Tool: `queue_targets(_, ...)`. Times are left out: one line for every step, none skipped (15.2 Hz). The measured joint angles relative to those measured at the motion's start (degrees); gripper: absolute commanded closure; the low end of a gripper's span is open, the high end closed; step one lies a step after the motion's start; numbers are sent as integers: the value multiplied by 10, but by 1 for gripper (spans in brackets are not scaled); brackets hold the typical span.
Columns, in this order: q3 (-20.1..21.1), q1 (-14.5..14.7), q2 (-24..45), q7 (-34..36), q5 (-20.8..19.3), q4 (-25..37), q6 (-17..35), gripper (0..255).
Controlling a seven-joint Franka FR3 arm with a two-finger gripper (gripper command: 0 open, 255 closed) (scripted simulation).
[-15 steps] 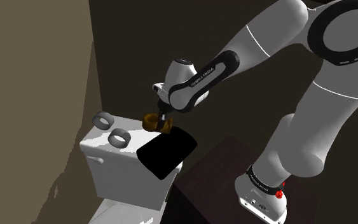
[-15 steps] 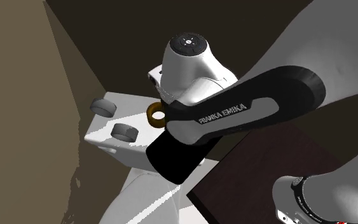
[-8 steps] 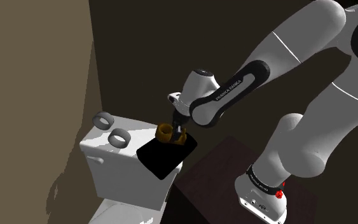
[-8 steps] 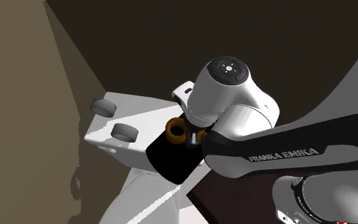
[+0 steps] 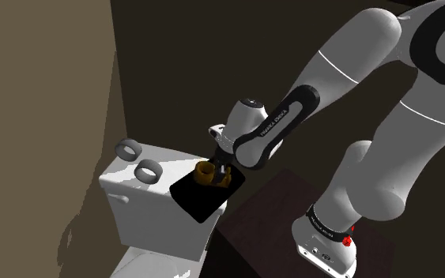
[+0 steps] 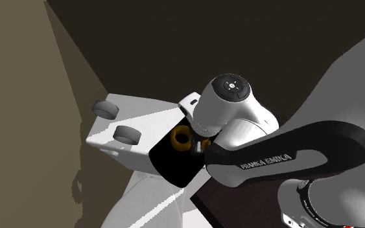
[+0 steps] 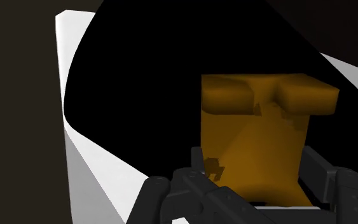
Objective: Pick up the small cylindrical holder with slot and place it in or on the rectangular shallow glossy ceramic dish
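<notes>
The all-black two-finger gripper (image 7: 257, 177) is clasping the small amber-brown slotted cylindrical holder (image 7: 254, 137) and is poising it close above the flat black rectangular dish (image 5: 199, 197), which is lying directly beneath the gripper.

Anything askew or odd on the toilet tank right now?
The flat black rectangular dish lies skewed on the white toilet tank, one corner seemingly past its edge. The brown cylindrical holder in the gripper looks fine.

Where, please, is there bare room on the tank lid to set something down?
Bare: white lid between the grey rings and the black dish, and the dish's near end. Crowded: its far end, where the gripper clasps the brown holder.
</notes>
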Motion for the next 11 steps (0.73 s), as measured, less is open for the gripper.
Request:
queue_targets(1, 1, 11, -6, 8, 1, 10, 255)
queue_targets(2, 1, 19, -14, 17, 1, 21, 255)
queue_targets(6, 1, 20, -24, 29, 4, 37, 255)
queue_targets(10, 0, 33, -40, 47, 12, 51, 255)
queue_targets(15, 1, 34, -44, 54, 11, 69, 255)
queue_targets(18, -4, 44, -58, 66, 15, 83, 255)
queue_targets(21, -8, 46, -65, 73, 12, 101, 255)
queue_targets(4, 9, 45, -45, 53, 11, 98, 255)
queue_targets(18, 0, 42, -48, 48, 19, 91, 255)
queue_targets(35, -18, 43, -78, 76, 15, 88, 255)
queue_targets(37, -18, 46, -78, 82, 17, 92, 255)
